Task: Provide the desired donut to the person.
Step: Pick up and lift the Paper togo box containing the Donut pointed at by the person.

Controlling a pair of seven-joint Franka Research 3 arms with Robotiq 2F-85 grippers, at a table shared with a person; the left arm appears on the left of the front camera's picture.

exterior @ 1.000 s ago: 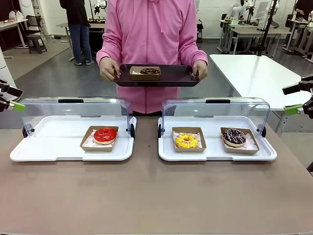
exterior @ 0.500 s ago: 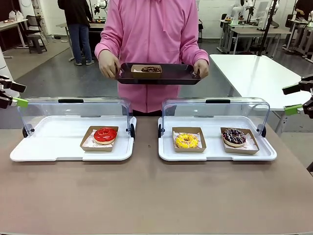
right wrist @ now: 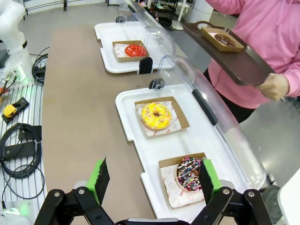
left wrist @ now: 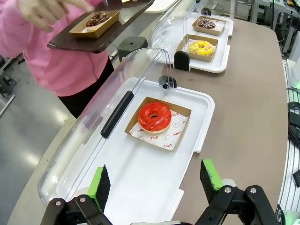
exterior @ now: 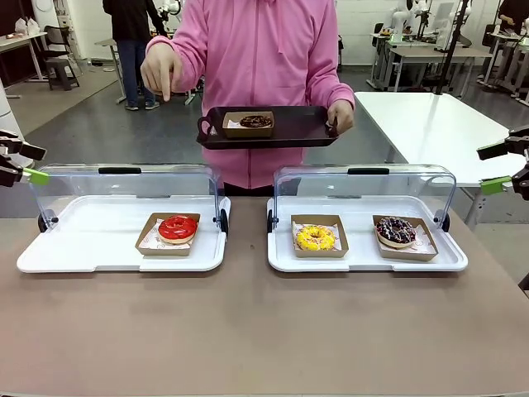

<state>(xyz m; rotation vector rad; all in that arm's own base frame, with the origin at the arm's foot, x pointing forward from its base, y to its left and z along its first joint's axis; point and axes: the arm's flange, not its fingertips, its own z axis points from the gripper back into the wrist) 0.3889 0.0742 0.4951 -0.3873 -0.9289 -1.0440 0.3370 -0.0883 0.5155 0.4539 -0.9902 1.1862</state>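
Note:
The person in a pink hoodie stands at the far side, holding a dark tray with one hand; a boxed chocolate donut lies on it. Their other hand is raised, index finger pointing down above the left case. A red donut in a cardboard box sits in the left white tray. A yellow donut and a dark sprinkled donut sit in the right tray. My left gripper hangs open at the far left, my right gripper open at the far right, both well above the table.
Both cases have their clear lids swung up at the back. A white table stands behind on the right. Cables lie off the table's edge in the right wrist view. The brown tabletop spreads in front of the trays.
The person let go of the tray with one hand and raised it, pointing downward. The tray now rests in one hand. Neither gripper moved noticeably.

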